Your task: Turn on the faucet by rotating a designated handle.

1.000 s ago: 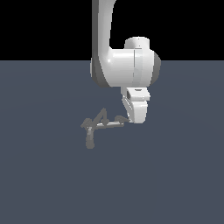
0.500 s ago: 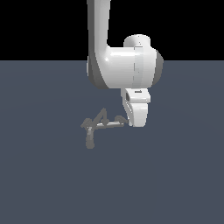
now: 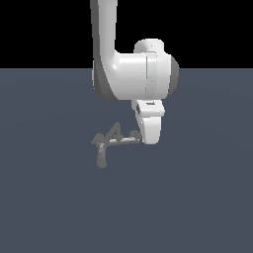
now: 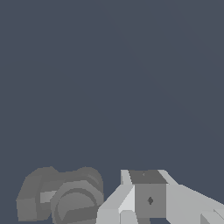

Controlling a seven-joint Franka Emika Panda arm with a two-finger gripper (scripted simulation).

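Close now — gripper (image 3: 151, 137) beside handle (image 3: 122, 141), faucet (image 3: 109, 141) beyond.

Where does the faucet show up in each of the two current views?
Exterior view: faucet sits centre, just off the exterior view's left of the tool.
Wrist view: grey faucet fills the lower corner beside the pale tool body.
Shared landmark: the tool.

Your hand (image 3: 151, 136) sits just beside the handle (image 3: 122, 141) tip; the faucet (image 3: 110, 142) blocks the exterior view's left. Counter (image 3: 197, 197) is open on every other side.
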